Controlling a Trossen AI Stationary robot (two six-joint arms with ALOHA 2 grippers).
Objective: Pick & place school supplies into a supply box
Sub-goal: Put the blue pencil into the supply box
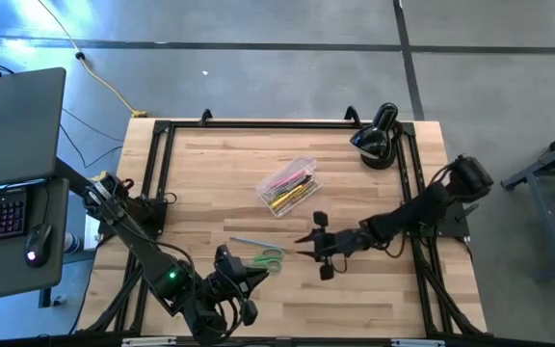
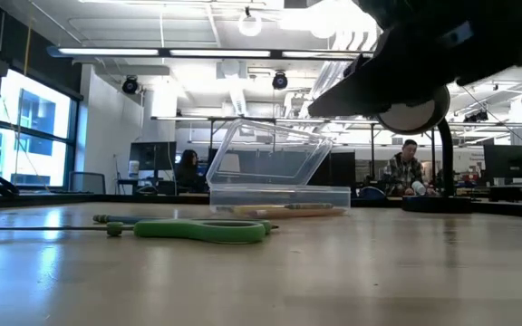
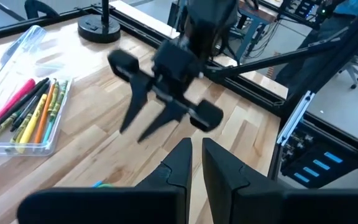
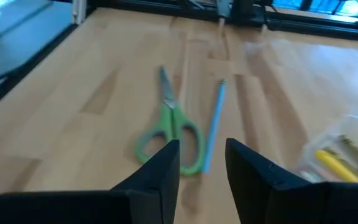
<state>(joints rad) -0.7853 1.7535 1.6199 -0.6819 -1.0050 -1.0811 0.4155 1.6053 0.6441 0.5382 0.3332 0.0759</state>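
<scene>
The clear supply box (image 1: 289,185) stands mid-table with its lid raised (image 2: 265,145). It holds several pencils (image 3: 33,109) in pink, yellow and orange. Green-handled scissors (image 1: 269,258) lie flat on the wood near the front edge, beside a light blue pencil (image 1: 248,242). My right gripper (image 1: 303,245) hovers open just right of the scissors (image 4: 169,134) and touches nothing. My left gripper (image 1: 251,278) waits near the front edge. In the left wrist view its fingers (image 3: 196,144) stand a narrow gap apart with nothing between them.
A black rounded device (image 1: 379,140) stands on its base at the far right corner. Black frame rails (image 1: 258,124) run along the table's edges. A laptop (image 1: 13,125) sits off the table to the left. Bare wood lies between the box and the scissors.
</scene>
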